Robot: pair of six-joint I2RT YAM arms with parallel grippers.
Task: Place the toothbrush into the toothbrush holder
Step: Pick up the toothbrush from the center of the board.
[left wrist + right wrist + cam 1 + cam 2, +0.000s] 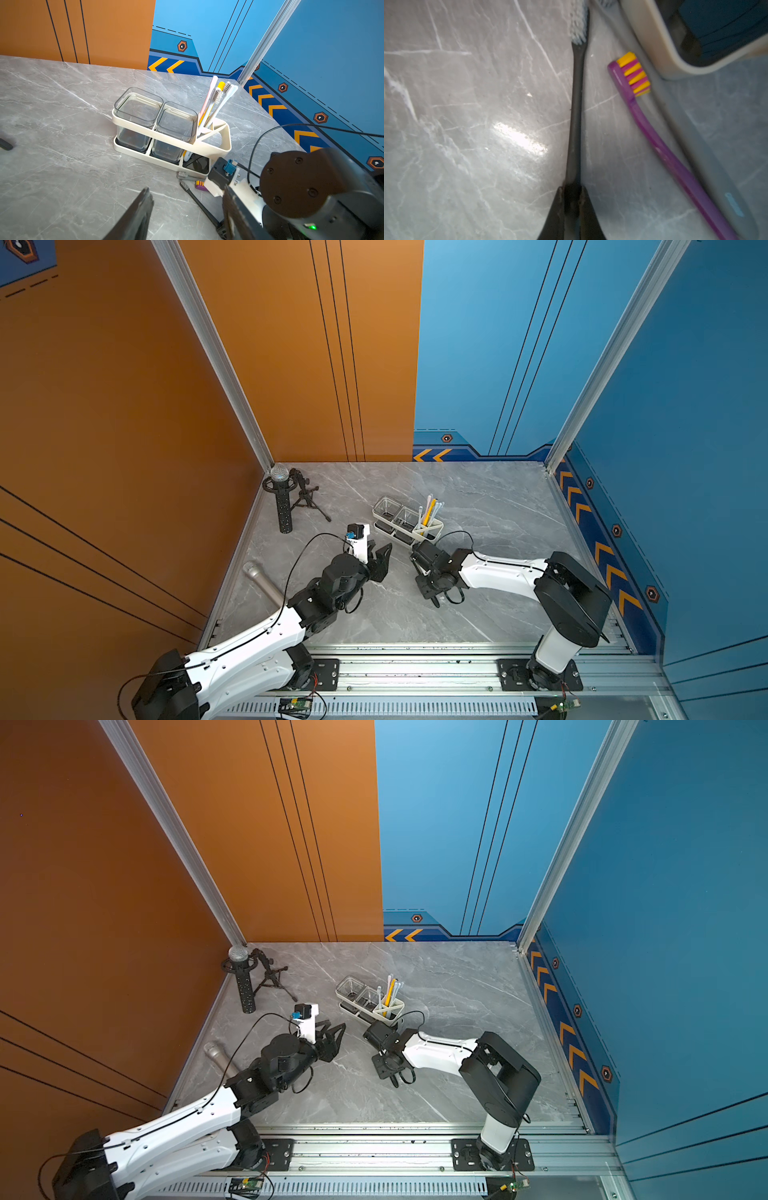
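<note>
Now we are logging: right gripper [572, 189] pinching slim black plastic toothbrush [576, 116], bristles [578, 27] aiming at white slatted holder [436, 524] at twelve o'clock; left gripper [384, 562] gaping, empty.

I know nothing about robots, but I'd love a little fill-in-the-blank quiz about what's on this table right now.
1. The toothbrush clamped in the right gripper has a ____ handle.
2. The left gripper is ____ and holds nothing.
3. The toothbrush holder carries ____ clear square cups.
4. The loose toothbrush with yellow and pink bristles has a ____ handle.
Missing words: black; open; two; purple.
</note>
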